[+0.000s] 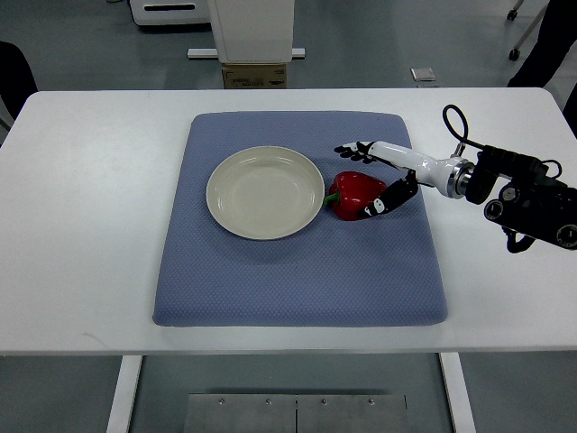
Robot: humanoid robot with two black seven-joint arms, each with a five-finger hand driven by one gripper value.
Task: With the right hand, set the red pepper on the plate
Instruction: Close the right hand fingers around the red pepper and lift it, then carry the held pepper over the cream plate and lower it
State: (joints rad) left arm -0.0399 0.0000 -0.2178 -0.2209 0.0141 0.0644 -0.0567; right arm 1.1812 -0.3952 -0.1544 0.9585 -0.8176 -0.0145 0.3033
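The white rectangular table (81,271) fills the near part of the view, and on it lies a square blue-grey quilted fabric mat (297,271). On the mat's upper left sits a round cream ceramic plate (265,192), with nothing on it. Just right of its rim lies the glossy red pepper (353,193), resting on the mat, stem toward the plate. The right hand (379,180), white and black, reaches in from the right edge; its fingers (353,151) are spread above the pepper and its thumb rests against the pepper's near right side, not closed around it.
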